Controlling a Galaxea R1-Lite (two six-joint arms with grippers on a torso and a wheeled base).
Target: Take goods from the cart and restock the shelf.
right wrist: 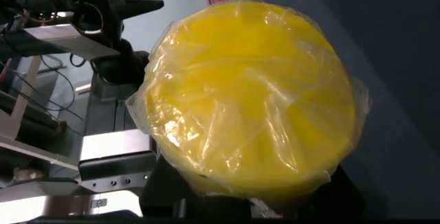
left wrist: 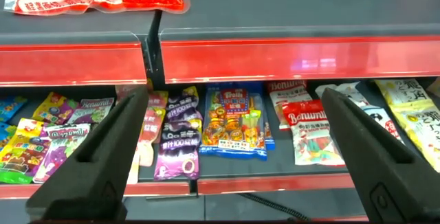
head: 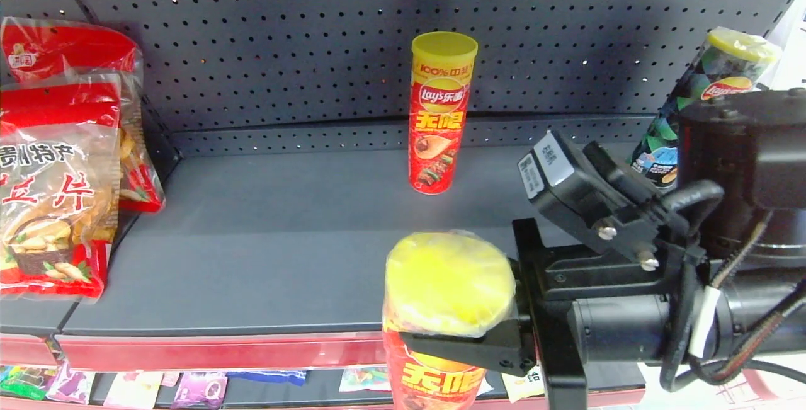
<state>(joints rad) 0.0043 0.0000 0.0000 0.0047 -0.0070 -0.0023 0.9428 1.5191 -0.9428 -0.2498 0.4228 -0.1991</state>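
Our right gripper (head: 469,344) is closed tight around the held can (head: 448,287). It is a red chip can with a yellow lid (right wrist: 251,100) under clear wrap. In the head view the can crosses the red front edge (head: 220,350) of the shelf (head: 264,240), a bit right of the middle. We cannot tell if it is over the board or just in front of it.

The grey shelf has lots of free room in the middle. At the back a second red can (head: 439,114) stands up straight, near the back wall (head: 283,38) with its little holes. A dark can (head: 708,98) stands at the far right, partly behind our arm. Red snack bags (head: 56,164) fill the left end. Between the bags and the second red can the board is wide and bare.

Our left gripper (left wrist: 234,159) is spread wide and holds nothing. It faces the lower shelf (left wrist: 227,183), where small candy bags (left wrist: 234,124) lie in a row.
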